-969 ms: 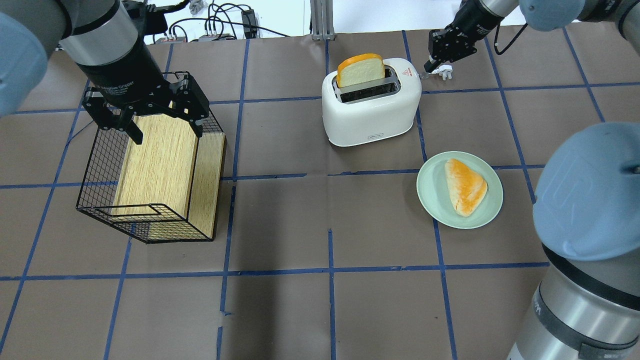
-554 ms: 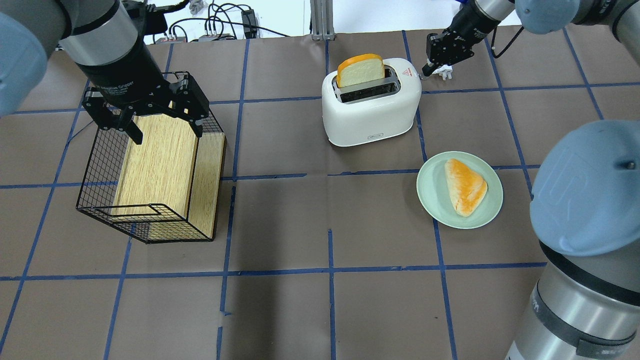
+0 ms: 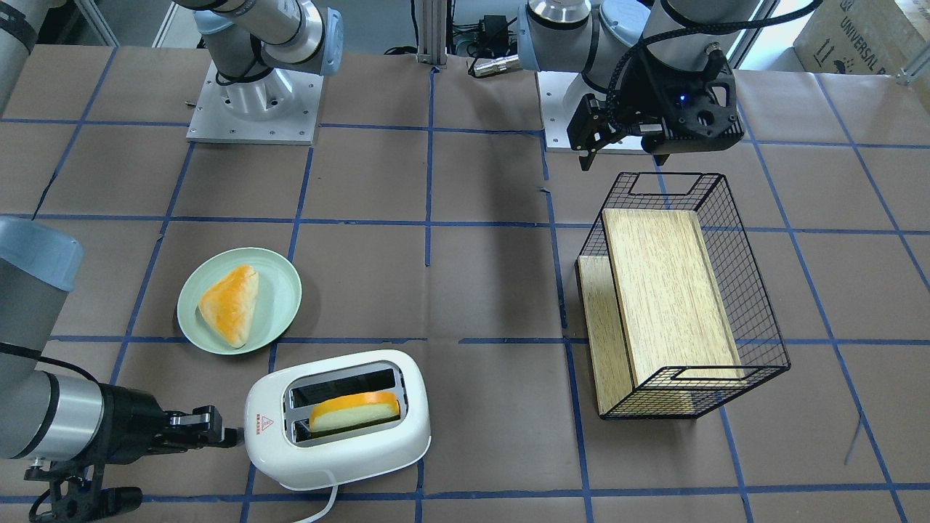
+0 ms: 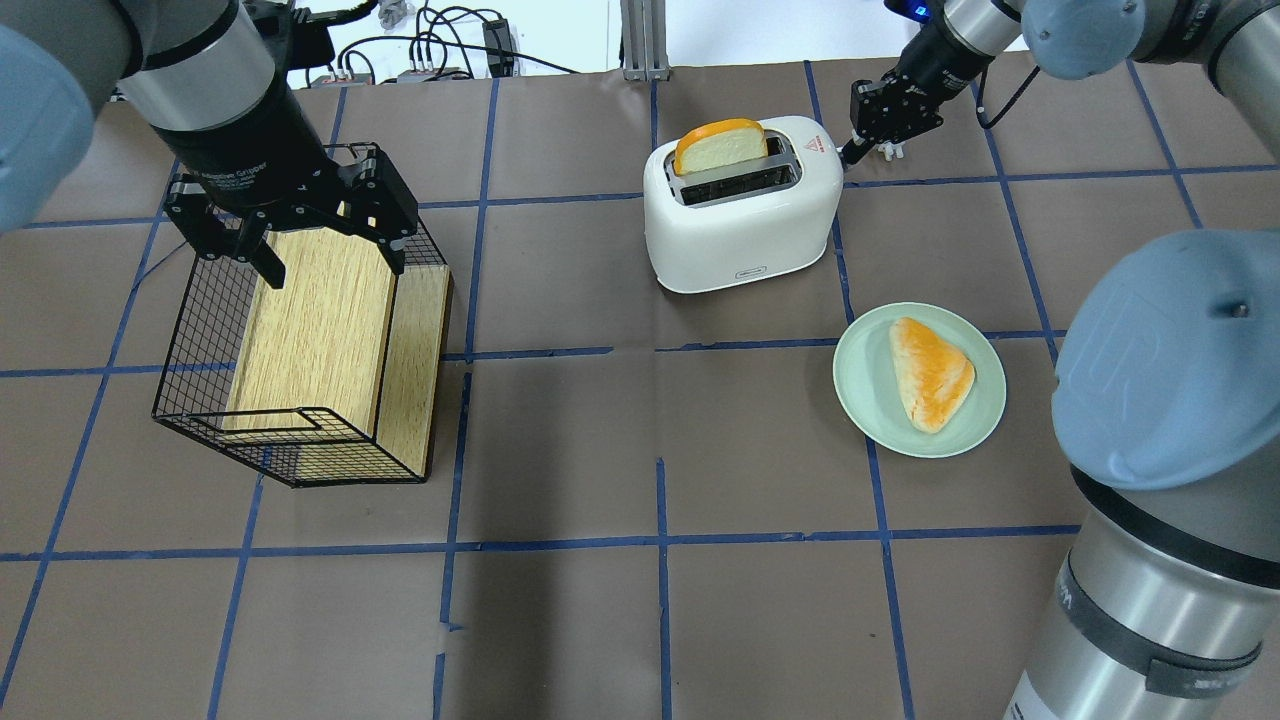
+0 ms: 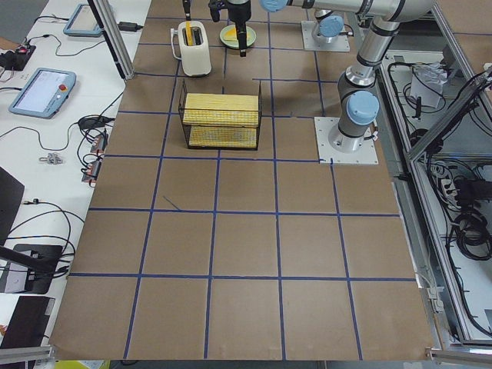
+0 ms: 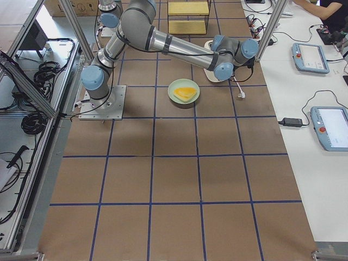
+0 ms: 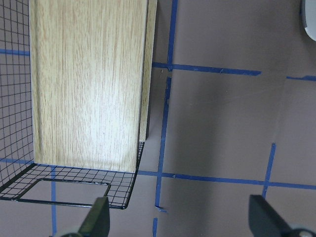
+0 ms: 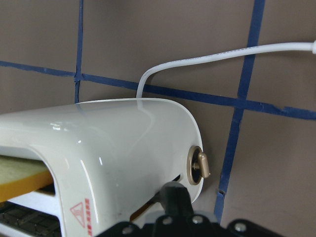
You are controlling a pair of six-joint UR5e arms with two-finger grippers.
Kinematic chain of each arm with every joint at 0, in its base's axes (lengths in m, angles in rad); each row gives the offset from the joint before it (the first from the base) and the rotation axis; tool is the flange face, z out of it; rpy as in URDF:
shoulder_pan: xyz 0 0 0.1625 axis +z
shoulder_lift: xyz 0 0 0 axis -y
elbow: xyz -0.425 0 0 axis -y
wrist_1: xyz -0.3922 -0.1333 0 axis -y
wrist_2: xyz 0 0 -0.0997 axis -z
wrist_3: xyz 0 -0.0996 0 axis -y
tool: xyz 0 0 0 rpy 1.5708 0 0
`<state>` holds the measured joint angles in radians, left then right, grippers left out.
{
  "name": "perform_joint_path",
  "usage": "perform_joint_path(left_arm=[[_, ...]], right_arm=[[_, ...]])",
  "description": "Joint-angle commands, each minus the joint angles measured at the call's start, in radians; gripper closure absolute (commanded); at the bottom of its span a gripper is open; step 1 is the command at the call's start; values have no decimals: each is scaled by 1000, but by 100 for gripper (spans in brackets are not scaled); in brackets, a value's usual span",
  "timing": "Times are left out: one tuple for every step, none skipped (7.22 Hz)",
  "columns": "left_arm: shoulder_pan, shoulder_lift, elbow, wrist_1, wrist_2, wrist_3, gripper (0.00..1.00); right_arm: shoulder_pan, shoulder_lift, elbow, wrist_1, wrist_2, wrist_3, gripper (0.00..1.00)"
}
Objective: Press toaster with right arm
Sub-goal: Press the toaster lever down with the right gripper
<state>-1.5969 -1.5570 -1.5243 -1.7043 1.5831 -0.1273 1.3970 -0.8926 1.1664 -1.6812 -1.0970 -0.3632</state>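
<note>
At the overhead view's upper centre, the orange-crusted bread slice (image 4: 720,147) is sitting lower than a second ago in the white rounded plastic two-slot toaster (image 4: 745,215). The black right gripper (image 4: 850,152), jaws together, is pushing at its end, so the press looks underway. The black left gripper (image 4: 335,268) is hanging with jaws apart.

The worktop (image 4: 560,620) is covered in a dull brown sheet, marked into large squares by lines of blue tape (image 4: 662,541). An aluminium post (image 4: 640,40) rises at its far edge, and black cables (image 4: 440,45) lie tangled beside it on a pale surface. A white bench (image 6: 331,185) runs along one long side and carries handheld control tablets (image 6: 310,57). A cardboard box (image 3: 857,33) stands beyond one corner. The light is bright and even, and the shadows are soft.
</note>
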Motion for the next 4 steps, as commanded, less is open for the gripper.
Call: perform_joint_path(left_arm=[[0,0,0,0,0,0,0],[0,0,0,0,0,0,0],[0,0,0,0,0,0,0],[0,0,0,0,0,0,0]], right_arm=[[-1,10,2,3,0,1,91],[-1,12,2,3,2,1,91],[-1,17,2,5,2,1,91],[-3,21,2,5,2,0,91]])
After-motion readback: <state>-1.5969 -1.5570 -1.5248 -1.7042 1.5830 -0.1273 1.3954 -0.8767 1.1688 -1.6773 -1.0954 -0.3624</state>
